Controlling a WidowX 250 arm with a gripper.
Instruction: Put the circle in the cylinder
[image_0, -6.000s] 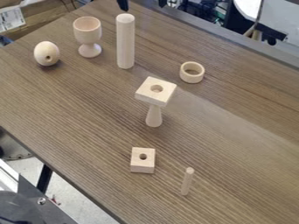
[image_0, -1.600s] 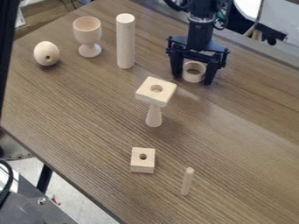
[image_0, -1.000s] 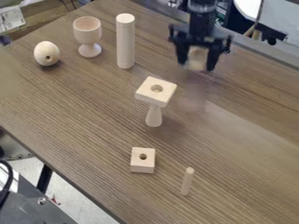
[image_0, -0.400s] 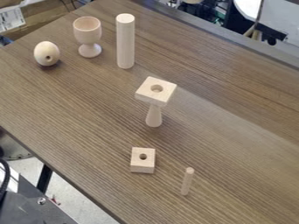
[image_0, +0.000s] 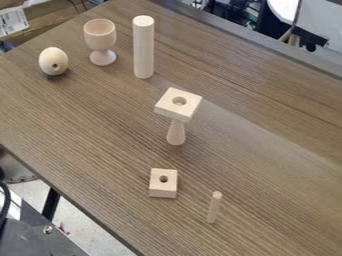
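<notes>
A tall, thick wooden cylinder (image_0: 143, 47) stands upright on the brown table (image_0: 267, 165), toward the back and left of centre. Its flat top is bare, with nothing around its sides. A much thinner, shorter wooden peg (image_0: 214, 207) is upright near the front right.
A wooden goblet (image_0: 101, 42) and an egg-shaped piece (image_0: 53, 61) stand left of the cylinder. At the centre, a square block with a hole (image_0: 178, 104) rests on a flared stem (image_0: 176, 133). Another holed block (image_0: 163, 183) sits left of the peg.
The gripper came down around the wooden ring at the back right and raised it off the table, then left past the top edge; the ring is gone from its spot. The other pieces stayed put.
</notes>
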